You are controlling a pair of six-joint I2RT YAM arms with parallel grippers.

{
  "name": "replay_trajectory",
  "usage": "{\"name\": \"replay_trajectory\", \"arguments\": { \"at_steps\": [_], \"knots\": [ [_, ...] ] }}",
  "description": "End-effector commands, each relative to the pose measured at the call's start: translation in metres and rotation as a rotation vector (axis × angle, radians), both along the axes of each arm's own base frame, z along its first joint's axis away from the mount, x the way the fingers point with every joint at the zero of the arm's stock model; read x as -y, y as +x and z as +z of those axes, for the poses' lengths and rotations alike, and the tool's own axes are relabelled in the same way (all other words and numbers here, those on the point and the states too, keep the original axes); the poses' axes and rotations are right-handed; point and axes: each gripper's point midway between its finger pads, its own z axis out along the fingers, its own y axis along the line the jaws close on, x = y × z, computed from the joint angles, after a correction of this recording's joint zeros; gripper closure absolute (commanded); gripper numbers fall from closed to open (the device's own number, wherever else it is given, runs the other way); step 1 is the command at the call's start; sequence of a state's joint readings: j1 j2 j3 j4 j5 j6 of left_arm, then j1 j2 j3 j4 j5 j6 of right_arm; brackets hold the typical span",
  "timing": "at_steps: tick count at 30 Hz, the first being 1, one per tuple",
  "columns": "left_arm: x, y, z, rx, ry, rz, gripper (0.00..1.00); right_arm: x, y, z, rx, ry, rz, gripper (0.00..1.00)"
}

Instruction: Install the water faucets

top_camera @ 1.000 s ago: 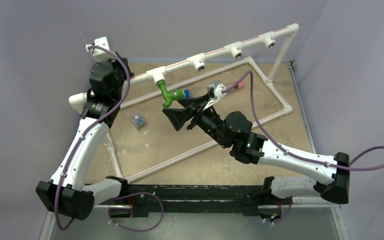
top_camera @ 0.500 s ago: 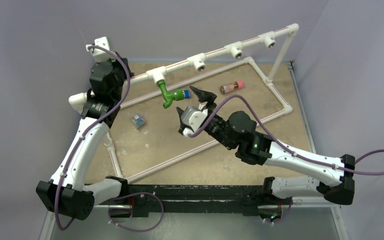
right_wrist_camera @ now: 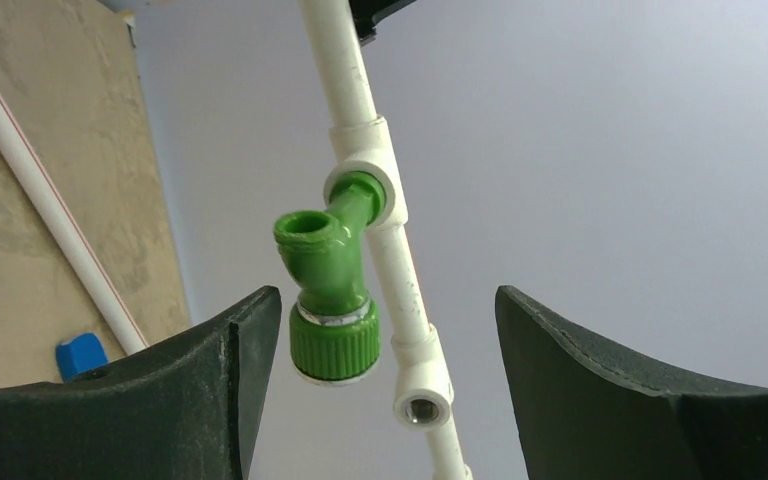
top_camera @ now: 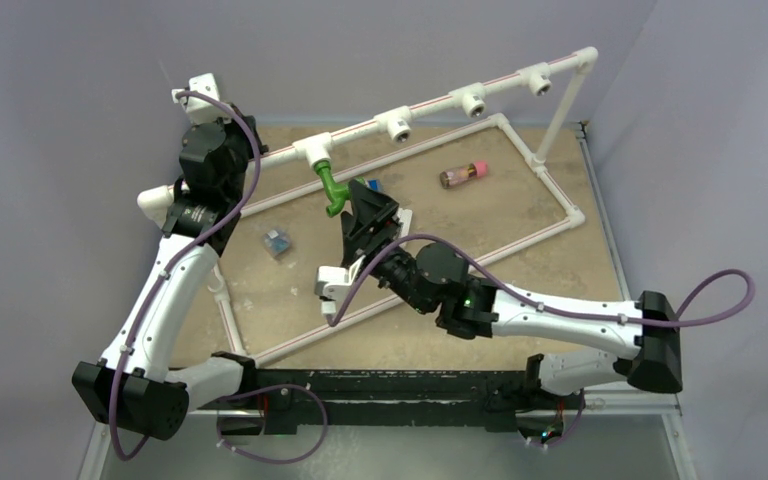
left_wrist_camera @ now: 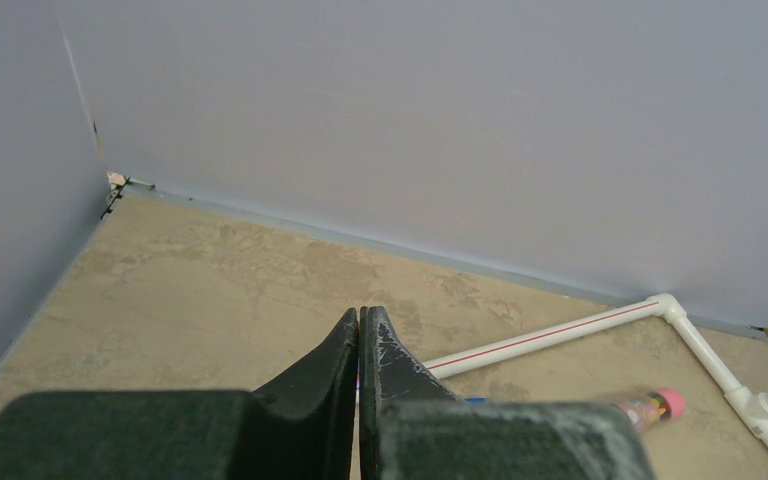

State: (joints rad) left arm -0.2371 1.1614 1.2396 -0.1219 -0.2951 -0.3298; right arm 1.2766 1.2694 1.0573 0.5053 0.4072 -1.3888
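Note:
A bright green faucet (top_camera: 332, 190) hangs by its stem from the leftmost white tee (top_camera: 315, 150) of the raised pipe rail. In the right wrist view the faucet (right_wrist_camera: 330, 280) has its ribbed green knob toward me, low between the fingers and close to the left finger (right_wrist_camera: 225, 360). My right gripper (top_camera: 372, 208) is open just right of and below it, touching nothing, as the right wrist view (right_wrist_camera: 385, 300) also shows. My left gripper (top_camera: 240, 145) is up by the rail's left end. It is shut and empty in its wrist view (left_wrist_camera: 360, 314).
Three empty tee sockets (top_camera: 397, 122) follow along the rail; the nearest one shows in the right wrist view (right_wrist_camera: 422, 407). A white pipe frame (top_camera: 560, 195) lies on the table. A pink-capped tube (top_camera: 462, 174), a blue piece (top_camera: 373, 184) and a small blue-grey part (top_camera: 277, 242) lie loose.
My right gripper has rolled over but barely shifted, staying just right of and below the faucet, its wrist camera swinging round to the lower left. The faucet and left arm have not moved.

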Motion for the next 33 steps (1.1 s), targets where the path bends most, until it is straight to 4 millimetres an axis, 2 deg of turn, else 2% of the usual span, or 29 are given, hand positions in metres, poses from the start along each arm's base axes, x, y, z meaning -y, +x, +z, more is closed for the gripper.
{"name": "replay_trajectory", "arguments": {
  "at_steps": [1, 10, 16, 21, 26, 28, 30, 31, 33],
  "knots": [
    [0.016, -0.016, -0.081, -0.278, 0.069, -0.085, 1.00, 0.002, 0.008, 0.018, 0.134, 0.016, -0.095, 0.20],
    [0.017, -0.016, -0.082, -0.281, 0.068, -0.087, 1.00, -0.018, 0.021, 0.013, 0.108, 0.040, -0.125, 0.27],
    [0.017, -0.015, -0.083, -0.281, 0.068, -0.086, 1.00, -0.021, 0.034, 0.009, 0.073, 0.071, -0.151, 0.42],
    [0.017, -0.015, -0.083, -0.280, 0.068, -0.085, 1.00, -0.018, 0.041, 0.007, 0.049, 0.105, -0.170, 0.50],
    [0.017, -0.015, -0.082, -0.279, 0.068, -0.085, 1.00, -0.017, 0.045, 0.006, -0.011, 0.176, -0.169, 0.68],
    [0.017, -0.015, -0.082, -0.279, 0.068, -0.083, 1.00, -0.018, 0.045, 0.005, -0.041, 0.212, -0.158, 0.80],
    [0.017, -0.015, -0.082, -0.279, 0.068, -0.085, 1.00, -0.016, 0.047, 0.004, -0.069, 0.258, -0.171, 0.96],
    [0.017, -0.015, -0.082, -0.279, 0.068, -0.083, 1.00, -0.018, 0.044, 0.005, -0.084, 0.284, -0.157, 1.00],
    [0.017, -0.015, -0.082, -0.279, 0.068, -0.083, 1.00, -0.027, 0.038, 0.004, -0.181, 0.385, -0.094, 1.00]
  ]
}}
